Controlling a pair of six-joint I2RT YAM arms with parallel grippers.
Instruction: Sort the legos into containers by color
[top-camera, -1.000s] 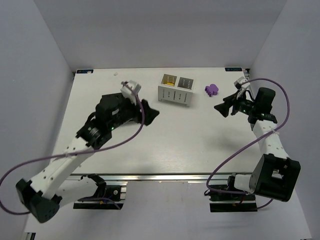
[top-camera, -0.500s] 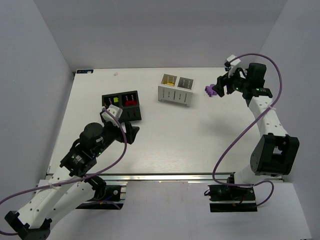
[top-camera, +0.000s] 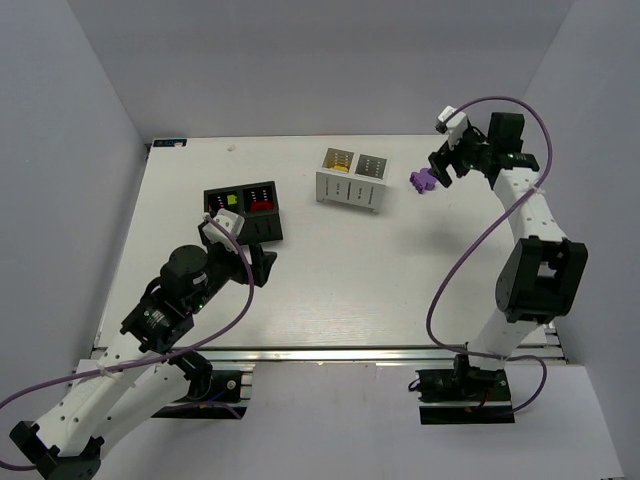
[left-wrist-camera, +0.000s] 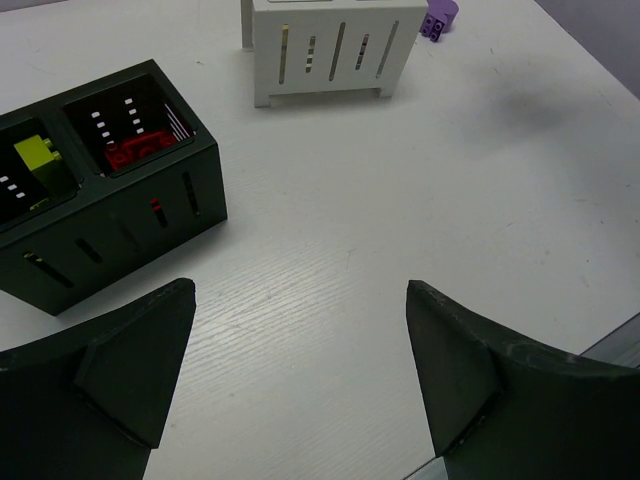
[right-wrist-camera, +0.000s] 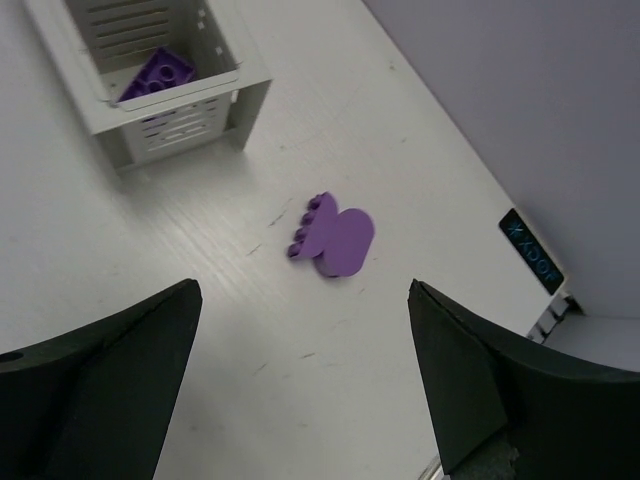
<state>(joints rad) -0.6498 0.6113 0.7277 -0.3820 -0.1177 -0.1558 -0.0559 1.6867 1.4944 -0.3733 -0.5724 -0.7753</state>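
- A loose purple brick (top-camera: 423, 179) is lying on the tabletop (top-camera: 400, 260), at 3 o'clock from the white box (top-camera: 352, 178).
- The right gripper (top-camera: 441, 166), spread and empty, is hovering just beside it; in its wrist view the brick is lying at 12 o'clock, long axis toward 1 o'clock.
- The left gripper (top-camera: 262, 268), also spread, is sitting well apart.

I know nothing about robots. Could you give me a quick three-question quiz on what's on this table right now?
1. True or false: the right gripper is shut on the loose purple brick.
2. Which colours sit in the black box? A red and lime green; B yellow and purple; C purple only.
3. Fill in: the right wrist view shows a ____ brick inside the white box.
Key: 1 false; 2 A; 3 purple.
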